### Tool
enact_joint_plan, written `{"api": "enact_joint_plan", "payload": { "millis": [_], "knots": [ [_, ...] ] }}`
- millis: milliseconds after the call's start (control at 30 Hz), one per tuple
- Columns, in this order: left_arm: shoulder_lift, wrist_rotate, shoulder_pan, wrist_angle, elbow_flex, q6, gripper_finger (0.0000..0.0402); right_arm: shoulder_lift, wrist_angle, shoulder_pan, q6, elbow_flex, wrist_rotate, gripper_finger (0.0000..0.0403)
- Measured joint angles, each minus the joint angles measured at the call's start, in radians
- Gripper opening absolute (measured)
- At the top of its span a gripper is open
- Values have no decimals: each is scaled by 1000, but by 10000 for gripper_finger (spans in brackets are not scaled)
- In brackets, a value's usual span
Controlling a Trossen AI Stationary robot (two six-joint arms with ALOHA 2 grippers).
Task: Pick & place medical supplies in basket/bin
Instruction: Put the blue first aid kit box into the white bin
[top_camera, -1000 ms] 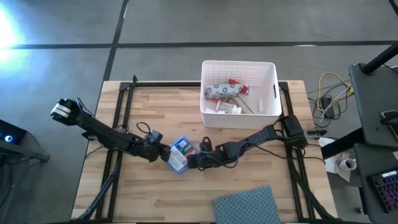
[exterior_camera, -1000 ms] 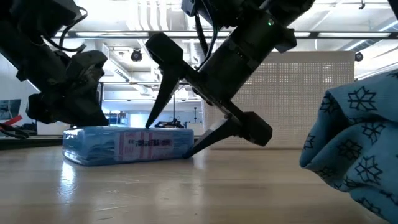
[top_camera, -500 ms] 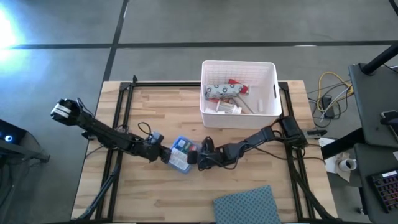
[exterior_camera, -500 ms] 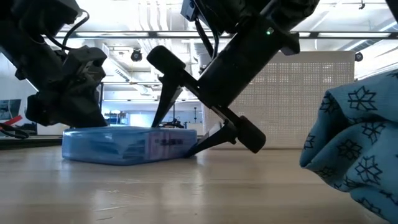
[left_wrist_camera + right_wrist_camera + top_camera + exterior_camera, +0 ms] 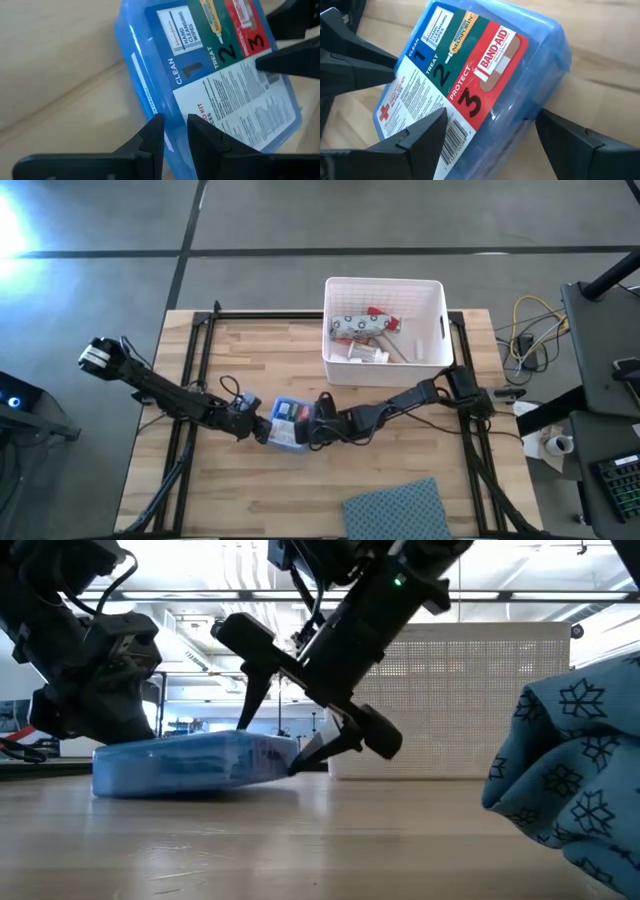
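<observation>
A blue first-aid box [image 5: 288, 424] with a printed label lies on the wooden table between my two grippers; it also shows in the low view [image 5: 190, 758]. My left gripper [image 5: 259, 430] is shut at the box's left end [image 5: 175, 125]. My right gripper [image 5: 313, 430] is open, and its fingers stand about the box's right end [image 5: 490, 125]. The white bin [image 5: 385, 281] stands at the far side and holds a white patterned pouch [image 5: 352, 326], a red pack [image 5: 380, 315] and a white bottle [image 5: 366, 354]. My left gripper has its shut fingertips [image 5: 156, 131] against the box's left long edge [image 5: 142, 95], coming low from the table's left. The box lies on the table. My right gripper comes low from the table's right. One finger [image 5: 422, 135] lies on the labelled top face [image 5: 470, 100]. The other finger [image 5: 565, 135] is at the side wall [image 5: 540, 95], low by the table. The box's right end [image 5: 285, 752] looks slightly raised.
A blue-grey dotted cloth [image 5: 395, 508] lies at the table's near edge, large at the right of the low view [image 5: 570, 770]. Black frame bars [image 5: 190, 370] run along both sides of the table. Bare wood lies between the box and the bin.
My right gripper has gone toward the table's far side, staying low about the box's right end. The box has slid a little to the left and turned slightly. My left gripper has backed a little to the left, staying at the box's left end.
</observation>
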Motion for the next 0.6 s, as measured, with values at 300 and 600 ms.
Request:
{"api": "enact_joint_plan", "payload": {
  "millis": [300, 600],
  "knots": [
    [-1, 11, -2, -1, 1, 5, 61, -4, -136, -1, -79, 85, 11, 286],
    [-1, 49, -3, 7, 4, 11, 60, -11, -140, -5, -86, 161, 54, 285]
  ]
}}
